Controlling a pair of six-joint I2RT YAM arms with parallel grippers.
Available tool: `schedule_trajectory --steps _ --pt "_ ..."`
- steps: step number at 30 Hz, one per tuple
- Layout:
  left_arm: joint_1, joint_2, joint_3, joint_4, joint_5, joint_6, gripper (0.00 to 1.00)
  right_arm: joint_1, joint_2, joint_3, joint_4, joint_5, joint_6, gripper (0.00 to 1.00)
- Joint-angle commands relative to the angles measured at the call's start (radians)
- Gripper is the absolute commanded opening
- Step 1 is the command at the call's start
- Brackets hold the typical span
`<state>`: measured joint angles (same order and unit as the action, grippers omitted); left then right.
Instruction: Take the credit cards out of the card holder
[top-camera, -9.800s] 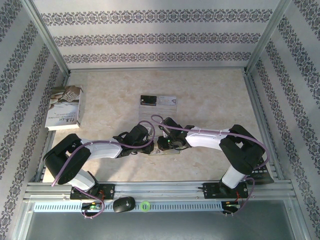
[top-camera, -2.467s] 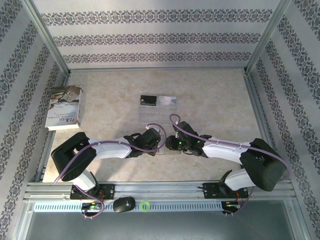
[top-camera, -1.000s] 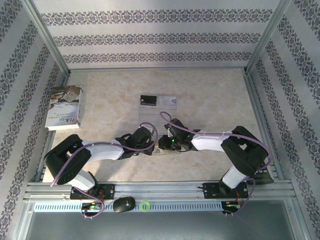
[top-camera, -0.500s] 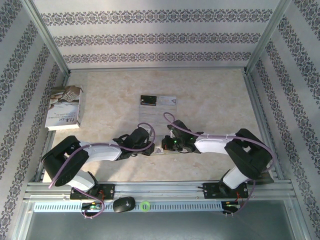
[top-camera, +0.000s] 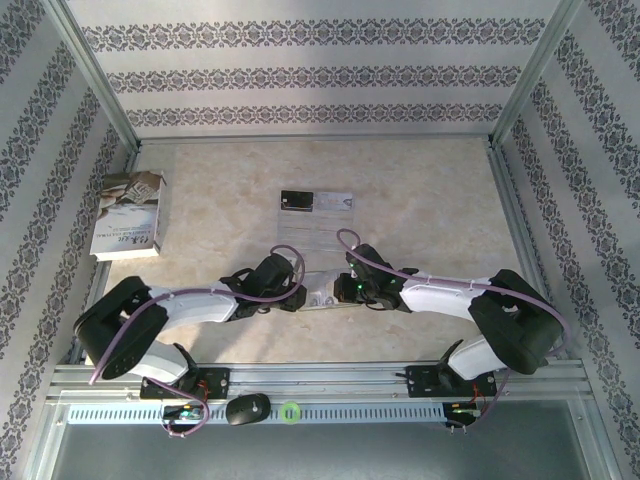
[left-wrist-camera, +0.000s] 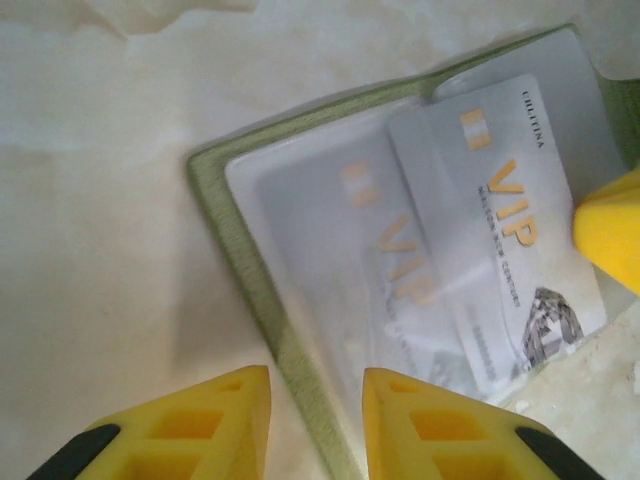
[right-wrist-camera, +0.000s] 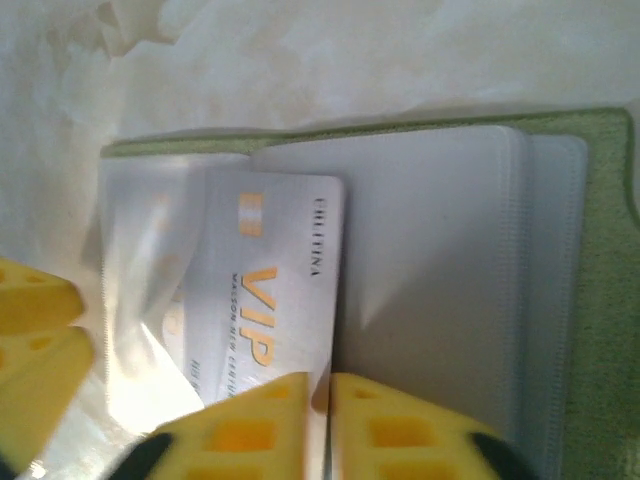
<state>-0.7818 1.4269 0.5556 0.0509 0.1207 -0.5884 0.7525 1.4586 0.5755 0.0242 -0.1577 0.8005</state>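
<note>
The card holder (left-wrist-camera: 250, 290) (right-wrist-camera: 600, 250) (top-camera: 325, 293) lies open on the table, with a yellow-green rim and clear pockets. A silvery-white VIP credit card (left-wrist-camera: 500, 220) (right-wrist-camera: 275, 270) sticks partway out of a pocket. My left gripper (left-wrist-camera: 315, 385) (top-camera: 305, 290) is open and straddles the holder's green edge. My right gripper (right-wrist-camera: 320, 385) (top-camera: 337, 290) is shut to a thin slit, its tips on the card's long edge. A black card (top-camera: 294, 201) and a white card (top-camera: 335, 201) lie side by side farther back on the table.
A white-grey book (top-camera: 130, 215) lies at the far left. A faint clear sheet (top-camera: 310, 235) sits just behind the arms, under the two loose cards. Metal frame rails (top-camera: 320, 375) border the near edge, and patterned walls close in the other sides.
The right arm's elbow has swung out to the right and lower. The left arm has stretched lower, and its jaws have spread apart. Both grippers stay at the card holder.
</note>
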Motion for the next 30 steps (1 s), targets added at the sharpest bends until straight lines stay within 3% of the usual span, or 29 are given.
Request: schedule_trajectory --steps 1,5,10,17,26,30 --pt "0.013 -0.092 0.031 -0.113 -0.029 0.044 0.32 -0.012 -0.033 0.018 -0.043 0.014 -0.068 0.24" --pt "0.007 -0.131 0.065 -0.124 -0.012 0.071 0.32 -0.029 -0.09 0.014 -0.046 0.007 -0.104 0.28" --pt "-0.022 0.029 0.13 -0.045 0.035 0.06 0.24 -0.081 -0.057 0.046 -0.057 -0.091 -0.138 0.3" --pt "-0.03 0.17 0.191 -0.028 0.024 0.074 0.19 -0.088 0.022 0.067 -0.057 -0.129 -0.142 0.28" --pt "-0.029 0.232 0.196 -0.069 0.028 0.067 0.17 -0.085 0.078 0.079 0.005 -0.199 -0.141 0.27" --pt "-0.03 0.251 0.198 -0.066 0.045 0.065 0.16 -0.085 0.092 0.088 0.02 -0.212 -0.141 0.21"
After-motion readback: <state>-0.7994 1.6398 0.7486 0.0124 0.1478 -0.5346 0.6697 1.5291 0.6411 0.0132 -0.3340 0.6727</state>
